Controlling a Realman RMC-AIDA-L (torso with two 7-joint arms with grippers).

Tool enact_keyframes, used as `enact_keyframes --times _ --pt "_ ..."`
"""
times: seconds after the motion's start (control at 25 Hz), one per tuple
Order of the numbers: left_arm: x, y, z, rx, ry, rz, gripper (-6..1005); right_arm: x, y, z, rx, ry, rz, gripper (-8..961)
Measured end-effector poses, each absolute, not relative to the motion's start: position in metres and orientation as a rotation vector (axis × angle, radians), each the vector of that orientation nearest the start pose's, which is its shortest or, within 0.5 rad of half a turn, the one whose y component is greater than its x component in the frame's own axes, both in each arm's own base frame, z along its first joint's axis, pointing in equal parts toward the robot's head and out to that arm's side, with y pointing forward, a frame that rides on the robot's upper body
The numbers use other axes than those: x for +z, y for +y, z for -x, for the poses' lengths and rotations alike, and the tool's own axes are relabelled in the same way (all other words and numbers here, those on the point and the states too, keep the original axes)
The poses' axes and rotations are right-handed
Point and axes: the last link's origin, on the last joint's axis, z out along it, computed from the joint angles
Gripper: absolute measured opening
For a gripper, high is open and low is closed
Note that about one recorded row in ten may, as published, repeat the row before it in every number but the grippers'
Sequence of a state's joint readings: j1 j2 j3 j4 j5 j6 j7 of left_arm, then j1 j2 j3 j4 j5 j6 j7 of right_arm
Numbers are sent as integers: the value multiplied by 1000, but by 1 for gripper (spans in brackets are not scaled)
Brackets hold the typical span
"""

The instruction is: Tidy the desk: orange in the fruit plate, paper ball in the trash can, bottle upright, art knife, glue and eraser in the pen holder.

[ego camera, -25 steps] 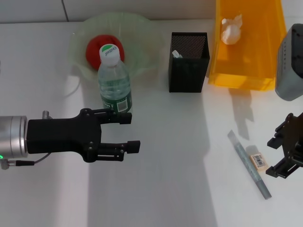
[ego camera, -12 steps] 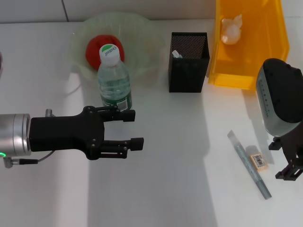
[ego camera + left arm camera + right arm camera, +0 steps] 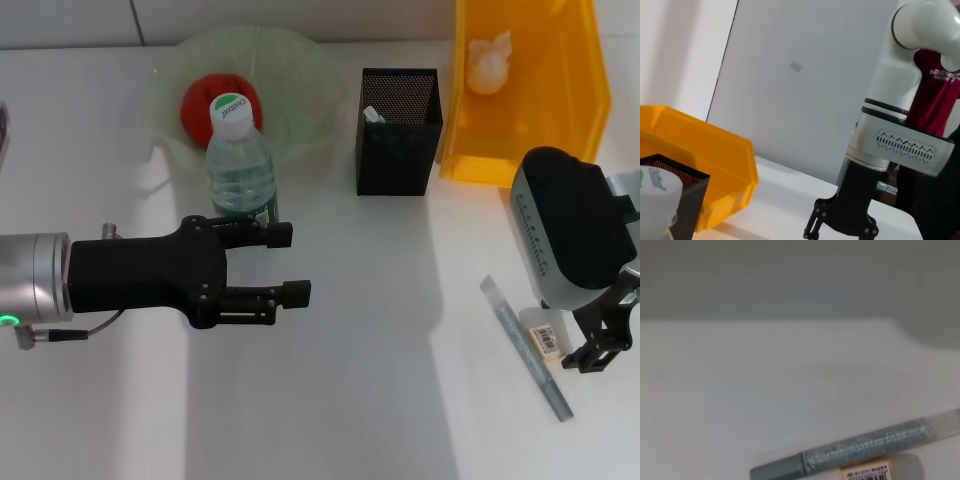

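Note:
The orange [image 3: 207, 97] lies in the pale green fruit plate [image 3: 300, 75]. In front of the plate the bottle [image 3: 240, 165] stands upright, and its cap [image 3: 655, 186] shows in the left wrist view. My left gripper [image 3: 285, 262] is open just in front of the bottle and holds nothing. The paper ball [image 3: 488, 60] sits in the trash can [image 3: 560, 120]. A white item pokes out of the pen holder [image 3: 398, 150]. The glue [image 3: 525, 345], a grey-green glitter tube [image 3: 860, 447], lies beside the eraser [image 3: 546, 340] [image 3: 865, 473]. My right gripper [image 3: 585, 340] hangs open right next to them.
The pen holder [image 3: 687, 200] and the trash can [image 3: 705, 165] stand side by side at the back of the white desk. The right arm's bulky wrist [image 3: 565, 235] hangs over the desk's right side. Bare desk lies between the two grippers.
The right arm has swung left and down over the glue and eraser. My left gripper has slid slightly right and toward the bottle, still open.

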State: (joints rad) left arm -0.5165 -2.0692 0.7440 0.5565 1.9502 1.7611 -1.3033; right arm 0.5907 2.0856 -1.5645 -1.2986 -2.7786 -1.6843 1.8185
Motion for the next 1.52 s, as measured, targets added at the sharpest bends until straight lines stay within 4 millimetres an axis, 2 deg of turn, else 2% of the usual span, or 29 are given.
enact_keyframes --times 0.84,0.92,1.0,1.04,1.08,1.12,1.24,1.28,1.32,1.36,1.4,1.44,1.48,1.52 --pt "-13 294 248 -945 -600 2901 795 -30 322 -207 -1120 -242 2963 545" --pt "-12 295 248 -944 -606 2901 795 -25 322 -201 -1103 -243 2954 391" --pt "-12 295 248 -942 -605 2902 795 -21 321 -198 -1093 -241 2951 391" --pt "-11 295 248 -942 -604 2902 795 -15 322 -195 -1077 -235 2944 391" --pt "-11 295 248 -941 -603 2902 795 1 325 -186 -1027 -205 2922 390" --pt "-11 295 248 -941 -603 2902 795 1 325 -186 -1027 -205 2922 390" --pt "-10 295 248 -940 -601 2902 796 28 338 -169 -919 -169 2848 390" --pt "-10 295 248 -938 -600 2903 796 42 351 -156 -824 -133 2774 390" --pt "-10 295 248 -938 -600 2903 796 42 351 -156 -824 -133 2774 390" --pt "-10 295 248 -937 -597 2905 796 49 368 -142 -710 -101 2691 390" --pt "-10 295 248 -937 -595 2905 796 49 368 -142 -710 -101 2691 390" --pt "-10 295 248 -936 -591 2906 796 51 375 -137 -657 -88 2658 389" --pt "-10 295 248 -937 -584 2905 796 49 392 -127 -531 -64 2587 389" --pt "-10 295 248 -937 -584 2905 796 49 392 -127 -531 -64 2587 389"
